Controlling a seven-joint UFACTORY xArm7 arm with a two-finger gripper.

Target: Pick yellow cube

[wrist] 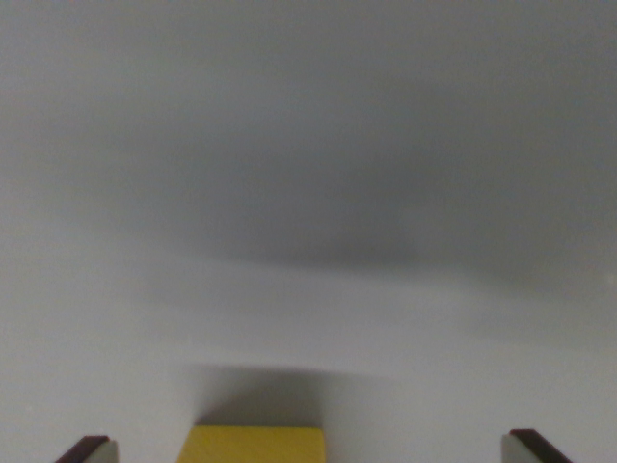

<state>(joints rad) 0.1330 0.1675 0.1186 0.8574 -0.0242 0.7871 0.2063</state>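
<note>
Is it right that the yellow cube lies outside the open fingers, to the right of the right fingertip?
No. The wrist view shows the yellow cube between the two fingertips, nearer the left one. The gripper is open, as you said.

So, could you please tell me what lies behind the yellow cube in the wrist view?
Behind the yellow cube only its dark shadow and a bare, blurred grey surface show. Its lower part is cut off by the frame's bottom edge.

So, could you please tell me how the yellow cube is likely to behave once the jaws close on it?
The yellow cube shows straight edges and a flat top, so it is probably rigid and unlikely to roll. It sits left of centre between the open jaws, so one may touch first and nudge it sideways. Weight and slipperiness cannot be judged here.
</note>
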